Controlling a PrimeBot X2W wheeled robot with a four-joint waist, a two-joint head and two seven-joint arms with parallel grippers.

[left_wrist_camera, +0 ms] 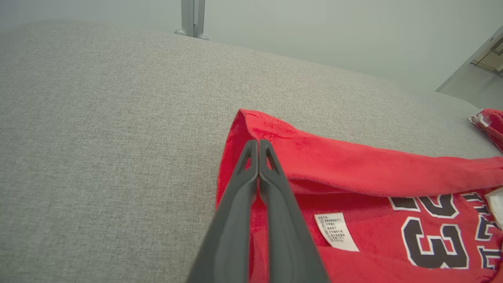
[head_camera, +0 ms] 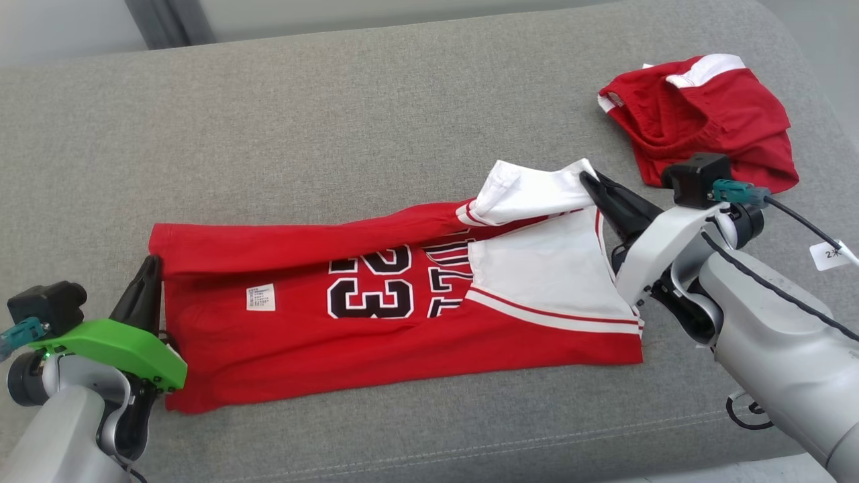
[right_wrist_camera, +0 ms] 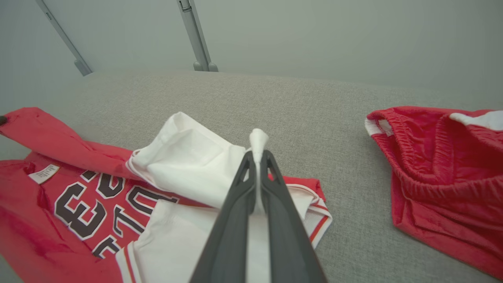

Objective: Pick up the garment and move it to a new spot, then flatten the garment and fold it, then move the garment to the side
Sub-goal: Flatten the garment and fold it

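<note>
Nearest me, the left gripper rises from the lower left on its green-capped wrist. Its dark fingers point up and away and are pressed tight together on the far-left corner of the red basketball jersey. From the left wrist, the tips sit right at the turned-over red edge. Everything rests on a broad grey fabric cushion, with a pale wall and a slim metal post behind it.

The right arm reaches in from the lower right, forearm angled up and to the left. The right gripper is clamped on a fold of the jersey's white panel, with cloth showing between the fingers. The jersey lies stretched between the two claws, its far edge folded over in a long red band. The number 23 and a small care label face up. Crumpled red shorts lie apart, beyond the right gripper.
</note>
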